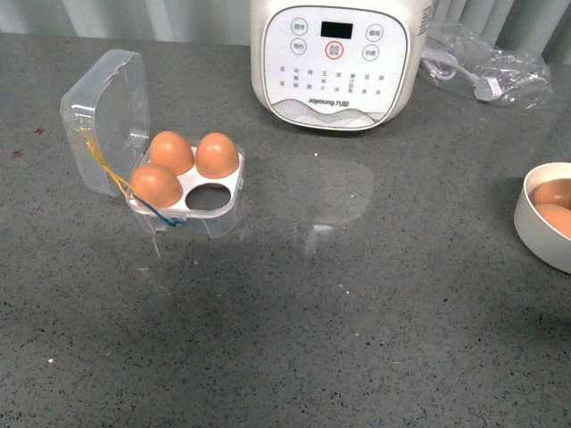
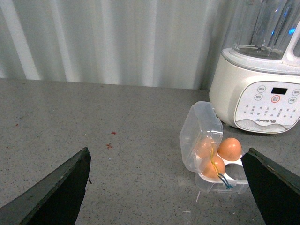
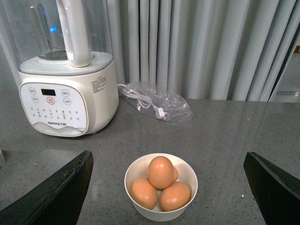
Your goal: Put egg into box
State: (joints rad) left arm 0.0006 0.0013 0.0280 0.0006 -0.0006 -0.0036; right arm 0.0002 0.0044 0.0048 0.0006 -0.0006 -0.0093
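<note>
The clear box (image 1: 207,221) stands open at the left of the table, its lid (image 1: 105,107) tipped back. Three orange-brown eggs (image 1: 172,151) sit in its white tray; the near-right hole (image 1: 208,196) is empty. The box also shows in the left wrist view (image 2: 220,180). More eggs (image 3: 161,172) lie piled in a white bowl (image 3: 161,213), seen at the right edge of the front view (image 1: 533,234). My left gripper (image 2: 166,187) is open and empty, short of the box. My right gripper (image 3: 168,187) is open and empty, facing the bowl. Neither arm shows in the front view.
A white Joyoung blender (image 1: 335,62) stands at the back centre. A clear plastic bag with a white cable (image 1: 482,67) lies at the back right. Curtains hang behind the table. Small red specks (image 2: 111,139) mark the tabletop at the left.
</note>
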